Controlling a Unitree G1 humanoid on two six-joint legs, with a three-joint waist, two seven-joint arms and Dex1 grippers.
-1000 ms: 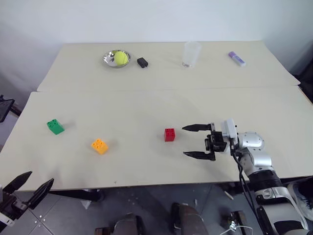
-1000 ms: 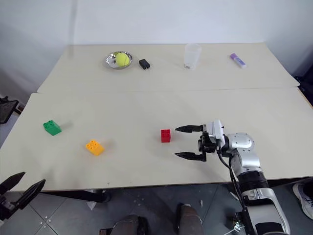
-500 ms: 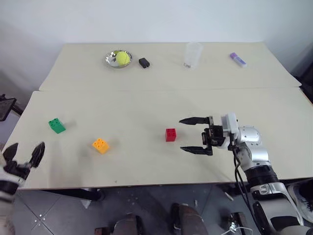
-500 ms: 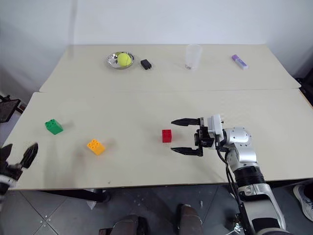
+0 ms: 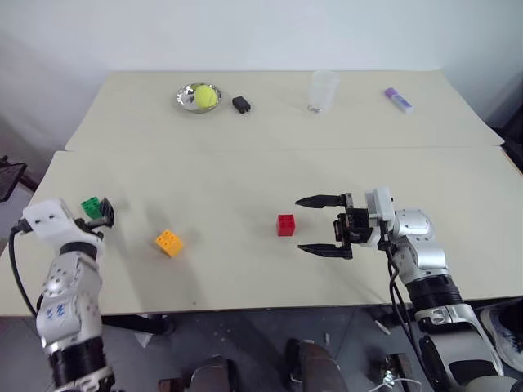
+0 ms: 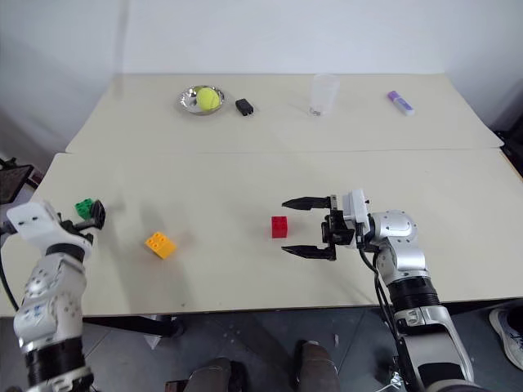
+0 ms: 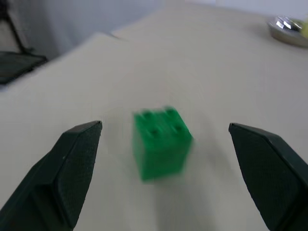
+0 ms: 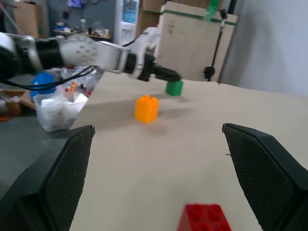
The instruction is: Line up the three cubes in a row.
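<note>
On the pale worktop [image 5: 245,171] the three cubes lie well apart. The green cube [image 5: 91,205] sits at the left edge of the head view, in the middle height of the frame, partly hidden by the left gripper [image 7: 163,159]; in the left wrist view it stands between the two wide-spread jaws, with clear gaps on both sides and nothing gripped. The orange-yellow cube [image 5: 168,242] lies a little lower and to the right of the green one. The red cube [image 5: 285,224] is near the centre of the frame, just left of the right gripper [image 5: 320,224], whose jaws point toward it, spread wide and empty, apart from the cube. Along the top of the frame stand a metal bowl [image 5: 185,97] holding a yellow-green ball [image 5: 204,96], a small black block [image 5: 240,104], a clear cup [image 5: 322,90] and a purple item [image 5: 397,99].
</note>
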